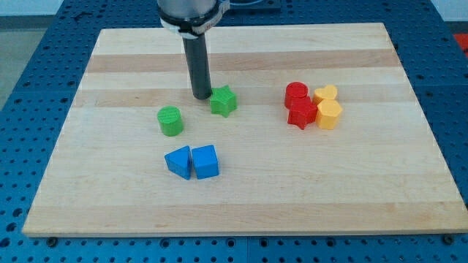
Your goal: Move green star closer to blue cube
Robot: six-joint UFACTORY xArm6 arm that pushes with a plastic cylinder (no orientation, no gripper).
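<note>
My tip rests on the wooden surface just at the view's left of the green star, touching or nearly so. I carry no pincer, only this rod. The blue cube sits toward the view's bottom, touching another blue block. A green cylinder stands to the left; red and yellow blocks cluster right.

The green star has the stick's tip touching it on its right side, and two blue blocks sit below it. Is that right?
Not quite. In the camera view my tip is at the left side of the green star, not the right; I can't tell if it touches. The two blue blocks do sit below, towards the view's bottom.
</note>
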